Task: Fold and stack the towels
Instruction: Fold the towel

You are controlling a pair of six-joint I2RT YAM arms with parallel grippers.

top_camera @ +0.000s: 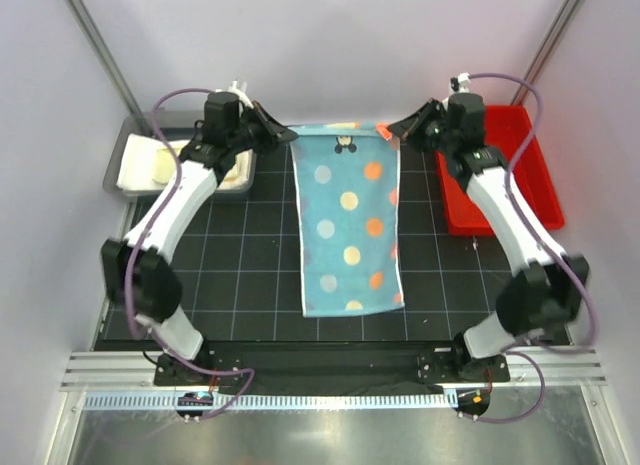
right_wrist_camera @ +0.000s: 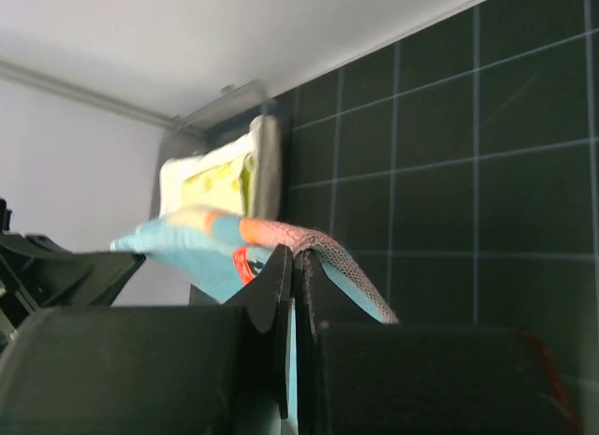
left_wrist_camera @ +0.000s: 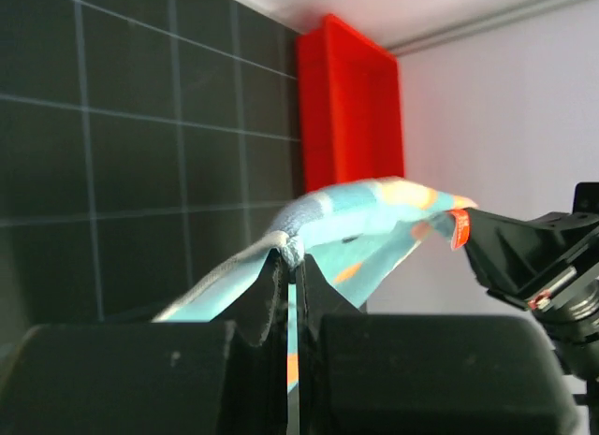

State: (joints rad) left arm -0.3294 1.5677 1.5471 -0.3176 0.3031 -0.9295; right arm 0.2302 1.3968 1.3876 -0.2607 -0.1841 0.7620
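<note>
Light-blue soft cloth towel with coloured dots [top_camera: 348, 230] is held up over the black squared mat [top_camera: 250, 275] in the middle. Left gripper [top_camera: 285, 137] pinches its far left corner, and right gripper [top_camera: 392, 132] pinches its far right corner.

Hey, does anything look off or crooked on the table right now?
Nothing stands out. The blue dotted towel hangs straight over the mat, its far corners pinched in the left pincer and right pincer; the yellow towel sits in its tray.
</note>
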